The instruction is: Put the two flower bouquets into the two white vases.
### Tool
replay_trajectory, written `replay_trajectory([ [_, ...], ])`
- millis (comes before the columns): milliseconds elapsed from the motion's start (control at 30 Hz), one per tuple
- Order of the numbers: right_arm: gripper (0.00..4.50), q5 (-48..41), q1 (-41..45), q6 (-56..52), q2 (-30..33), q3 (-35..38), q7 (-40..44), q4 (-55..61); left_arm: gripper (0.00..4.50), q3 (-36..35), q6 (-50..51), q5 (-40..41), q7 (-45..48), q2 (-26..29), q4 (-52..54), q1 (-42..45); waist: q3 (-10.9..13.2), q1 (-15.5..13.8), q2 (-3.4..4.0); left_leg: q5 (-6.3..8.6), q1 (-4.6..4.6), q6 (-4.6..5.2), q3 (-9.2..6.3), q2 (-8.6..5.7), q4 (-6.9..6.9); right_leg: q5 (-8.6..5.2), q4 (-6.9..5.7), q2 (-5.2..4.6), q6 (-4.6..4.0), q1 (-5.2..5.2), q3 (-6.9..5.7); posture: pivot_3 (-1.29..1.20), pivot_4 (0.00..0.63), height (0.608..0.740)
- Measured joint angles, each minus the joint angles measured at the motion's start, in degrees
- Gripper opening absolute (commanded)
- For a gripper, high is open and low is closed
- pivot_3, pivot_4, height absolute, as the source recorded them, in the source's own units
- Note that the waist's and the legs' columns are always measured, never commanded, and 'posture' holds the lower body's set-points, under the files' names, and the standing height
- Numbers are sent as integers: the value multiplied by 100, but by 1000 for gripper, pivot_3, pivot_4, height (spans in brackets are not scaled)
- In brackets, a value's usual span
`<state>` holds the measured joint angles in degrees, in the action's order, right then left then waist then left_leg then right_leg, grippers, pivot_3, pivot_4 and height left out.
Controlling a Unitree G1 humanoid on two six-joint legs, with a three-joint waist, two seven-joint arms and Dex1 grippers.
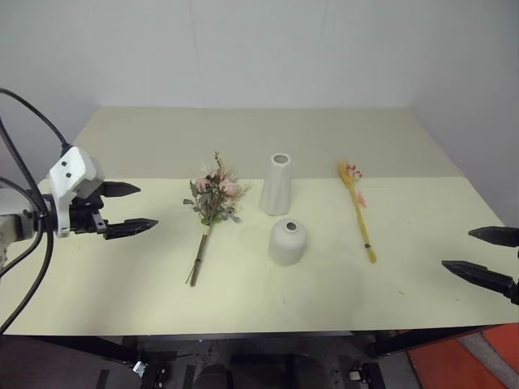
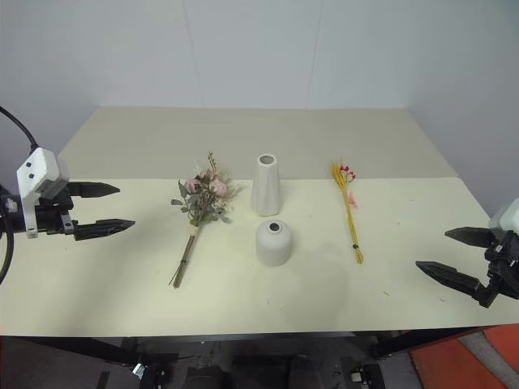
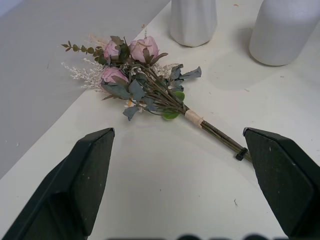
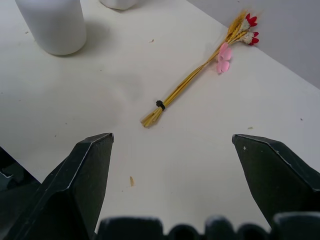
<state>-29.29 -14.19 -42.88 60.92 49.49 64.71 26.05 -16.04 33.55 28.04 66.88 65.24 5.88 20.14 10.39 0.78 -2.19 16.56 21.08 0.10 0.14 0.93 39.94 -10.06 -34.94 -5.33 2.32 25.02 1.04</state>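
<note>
The pink rose bouquet (image 1: 212,201) lies flat on the pale table (image 1: 97,275), left of centre, stems (image 3: 225,140) pointing toward the front edge. A slim golden dried-grass bouquet (image 1: 358,207) with small red and pink blossoms (image 4: 225,52) lies right of centre. Between them stands the tall tapered white vase (image 1: 276,185), and the squat dome-shaped vase (image 1: 287,241) sits just in front of it. My left gripper (image 1: 130,208) hovers open at the left, aimed at the roses. At the right edge, facing the grass bunch, my right gripper (image 2: 450,255) is open too. Neither holds anything.
The table's back half (image 1: 243,134) is a slightly darker sheet running to a white wall. Black cables (image 1: 24,113) loop beside my left arm. An orange-red floor patch (image 1: 462,356) shows past the front right corner.
</note>
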Motion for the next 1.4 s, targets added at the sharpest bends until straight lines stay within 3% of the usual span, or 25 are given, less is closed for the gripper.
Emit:
replay_trajectory([
  [367,4461,-13,82,171,0,-1,-15,-14,4500,4,41,-99,-104,-3,124,-80,0,-2,0,0,0,0,0,0,0,0,0,0,0,0,0,0,150,740],
  [567,4461,-11,146,171,2,-86,-83,-13,4500,463,1289,10,-962,-238,778,300,-1,-15,-2,0,2,0,-3,-1,2,1,0,-1,0,-1,-1,0,150,740],
  [767,4461,-225,586,107,11,-601,-390,360,4500,1452,3912,215,-2344,-1398,1000,1826,-3,-19,-5,0,-3,0,-18,-7,9,1,-3,-1,2,-37,-4,0,150,740],
  [933,4461,-485,1051,-41,13,-1014,-760,701,4500,1775,5458,1,-3484,-2464,967,2325,0,43,-10,0,-15,1,-25,-6,9,3,2,3,-4,-49,-5,0,150,740],
  [1167,4461,-987,1962,-278,223,-1725,-1040,999,4500,1642,5867,-624,-4933,-3835,772,2504,1,-6,-12,0,-52,1,-27,-9,6,4,7,1,-8,-66,-6,0,150,740],
  [1400,4461,-1028,2171,-283,277,-2188,-1082,850,4500,1279,5867,-970,-5821,-4485,524,2443,1,-15,-12,1,-53,2,-27,-13,3,3,7,-4,-10,-67,-5,0,150,740],
])
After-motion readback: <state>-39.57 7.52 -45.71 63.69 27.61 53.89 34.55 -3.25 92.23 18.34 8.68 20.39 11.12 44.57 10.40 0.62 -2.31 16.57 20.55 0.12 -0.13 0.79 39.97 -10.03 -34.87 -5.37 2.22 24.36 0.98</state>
